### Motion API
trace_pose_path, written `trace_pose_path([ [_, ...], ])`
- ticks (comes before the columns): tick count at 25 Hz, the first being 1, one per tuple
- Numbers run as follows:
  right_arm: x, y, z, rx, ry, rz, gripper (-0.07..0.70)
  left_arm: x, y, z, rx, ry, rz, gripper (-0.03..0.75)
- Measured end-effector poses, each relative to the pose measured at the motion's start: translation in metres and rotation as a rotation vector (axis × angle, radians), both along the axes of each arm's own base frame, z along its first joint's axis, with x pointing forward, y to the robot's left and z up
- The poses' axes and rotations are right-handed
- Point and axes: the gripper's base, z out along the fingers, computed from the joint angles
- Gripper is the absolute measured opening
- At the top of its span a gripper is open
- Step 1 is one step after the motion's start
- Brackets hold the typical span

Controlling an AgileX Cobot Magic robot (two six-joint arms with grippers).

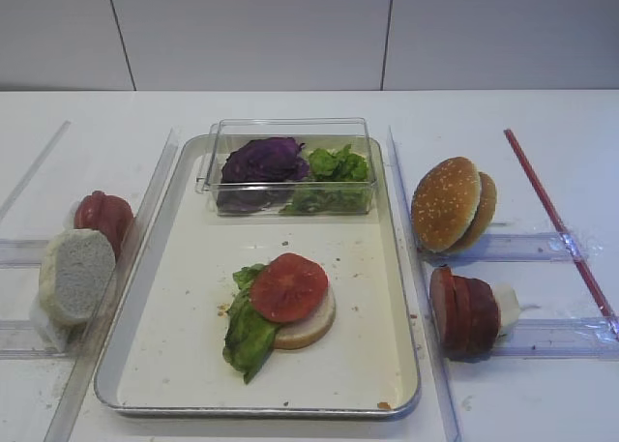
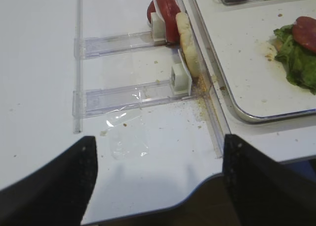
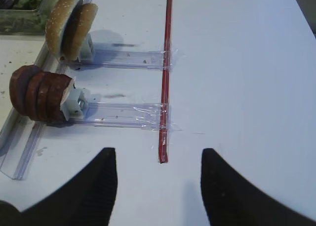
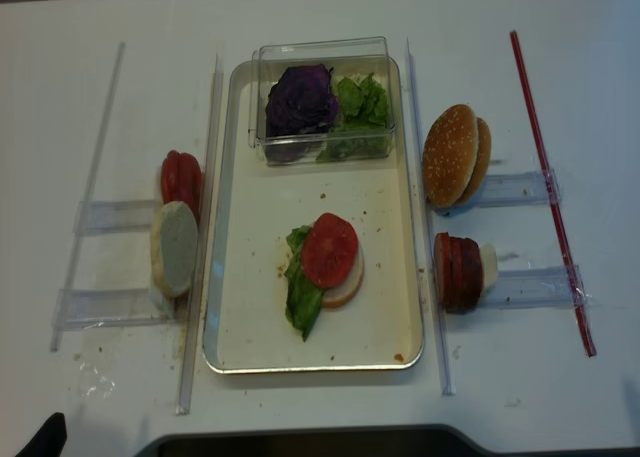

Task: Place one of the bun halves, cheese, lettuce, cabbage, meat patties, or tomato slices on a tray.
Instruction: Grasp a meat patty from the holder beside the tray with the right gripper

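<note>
Right gripper: the right gripper (image 3: 158,186) shows only in its own wrist view, its two dark fingers (image 3: 98,186) spread wide with bare table between them; it holds and touches nothing.
Left gripper: the left gripper (image 2: 158,181) likewise stands with fingers well apart over the table edge, clasping nothing.
Tray: the tray (image 1: 184,307) lies in the middle of the table; on it sits a pale bun half (image 1: 311,324) with a lettuce leaf (image 1: 247,331) spilling toward 7 o'clock and a tomato slice (image 1: 288,287) on top.
Clear box: a clear box (image 1: 290,132) sits at the tray's 12 o'clock end, holding purple cabbage (image 1: 263,160) and more green leaves.
Meat patties: the meat patties (image 1: 464,311) stand on edge in a clear rail at 3 o'clock of the tray; the sesame buns (image 1: 450,203) stand on edge at 2 o'clock.
Left side: at 9 o'clock a white-faced bun (image 1: 75,276) and red slices (image 1: 102,217) stand on edge.
View differences: the overhead views show no gripper fingers; the right wrist view shows a red strip (image 3: 165,77) running down toward the gap between the fingers; the left wrist view shows crumbs and a scrap of clear film (image 2: 126,137) on the table.
</note>
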Motion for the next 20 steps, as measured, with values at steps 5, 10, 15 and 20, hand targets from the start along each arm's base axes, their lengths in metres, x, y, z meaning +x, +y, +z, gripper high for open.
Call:
trace_pose_path([
  [5,0.000,0.000,0.000,0.000,-0.004,-0.001,0.405,0.000,0.000,0.000,0.000,0.000,0.000,0.486],
  [10,-0.004,0.000,0.015,-0.008,-0.072,0.002,0.405,0.000,0.000,0.000,0.000,0.000,0.000,0.486],
  [15,-0.004,0.000,0.040,-0.041,-0.107,0.019,0.405,0.000,0.000,0.000,0.000,0.000,0.000,0.486],
  [20,0.004,0.000,0.064,-0.046,-0.097,0.022,0.405,0.000,0.000,0.000,0.000,0.000,0.000,0.486],
])
